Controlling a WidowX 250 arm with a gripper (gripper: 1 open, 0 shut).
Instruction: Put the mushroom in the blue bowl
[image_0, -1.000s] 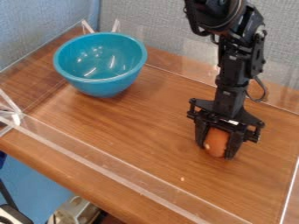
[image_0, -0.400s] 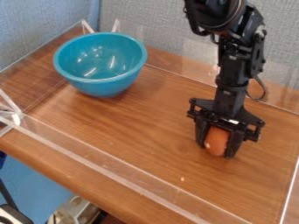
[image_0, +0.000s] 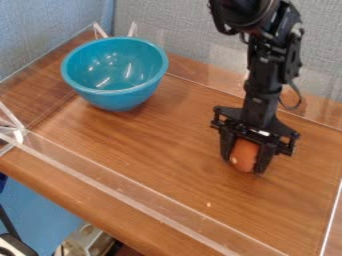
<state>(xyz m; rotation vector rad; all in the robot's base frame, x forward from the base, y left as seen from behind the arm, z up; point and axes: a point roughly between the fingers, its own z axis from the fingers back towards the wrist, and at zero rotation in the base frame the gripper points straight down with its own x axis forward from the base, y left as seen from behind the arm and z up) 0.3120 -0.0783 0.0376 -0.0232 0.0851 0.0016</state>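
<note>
While jaws clamp mushroom (image_0: 245, 159).

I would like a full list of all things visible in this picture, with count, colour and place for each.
blue bowl: one, turquoise-blue, far left part of the table, nothing visible inside.
mushroom: one, orange-brown, right side of the table, between the gripper fingers.
table: one, brown wood, fills the middle of the view.
clear wall: transparent, around the table edge.
backdrop: blue-grey, behind the table.
arm: one, black, coming down from the upper right.
gripper: one, black, pointing down, shut on the mushroom.
</note>
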